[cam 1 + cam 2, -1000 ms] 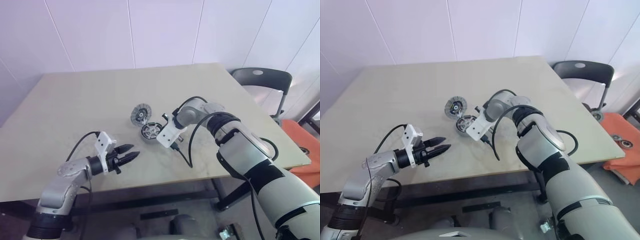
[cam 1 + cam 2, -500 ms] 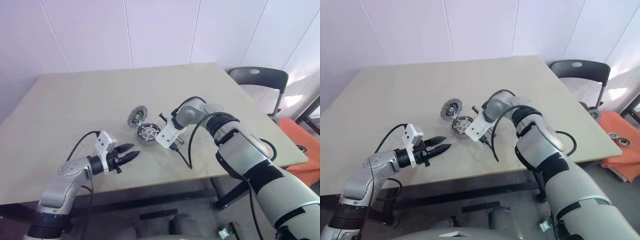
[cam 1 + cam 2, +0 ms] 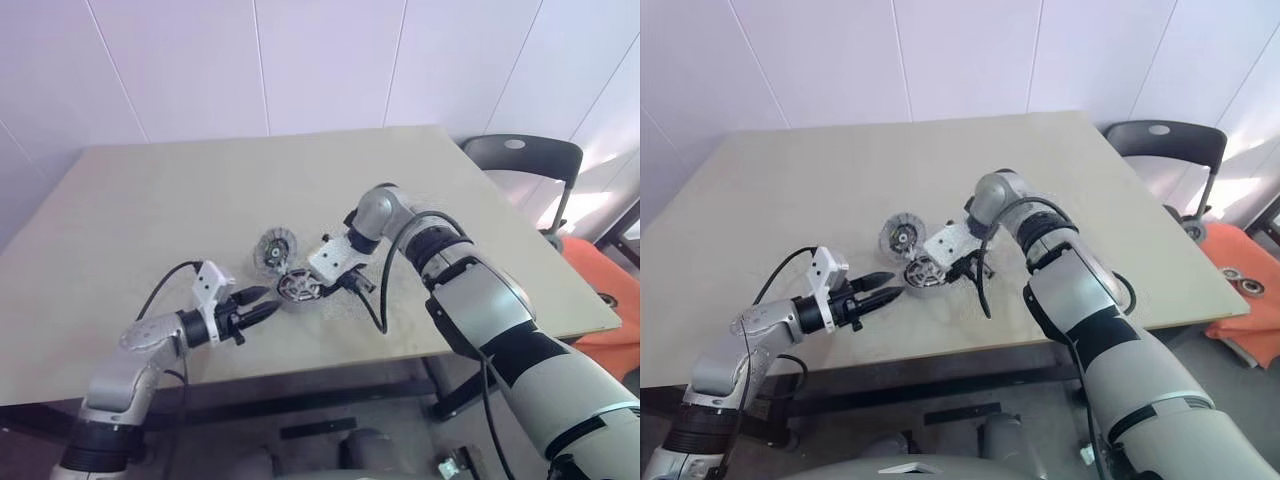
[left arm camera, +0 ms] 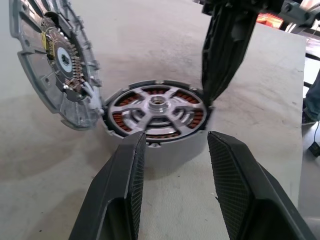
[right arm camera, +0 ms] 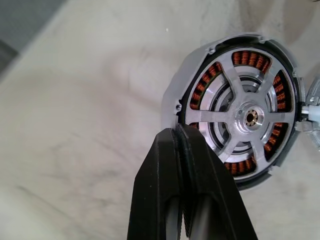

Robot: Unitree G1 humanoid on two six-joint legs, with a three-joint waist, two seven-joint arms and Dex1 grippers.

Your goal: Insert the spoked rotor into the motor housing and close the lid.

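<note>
On the pale wooden table (image 3: 770,190), the round grey motor housing (image 3: 923,270) sits beside the tilted ribbed grey lid (image 3: 898,235). The right gripper (image 3: 956,270) touches the housing; the left gripper (image 3: 885,286) hovers near.

Item count on the table (image 3: 150,200):

- Motor housing (image 4: 157,131): 1, near the table's middle.
- Spoked rotor (image 5: 248,116): 1, seated inside the housing, 6 spokes.
- Lid (image 4: 55,60): 1, standing tilted at the housing's far-left edge.
- Grippers: 2, the left gripper (image 3: 262,312) and the right gripper (image 5: 181,132).
- Chair (image 3: 525,160): 1, far right, beyond the table.
</note>
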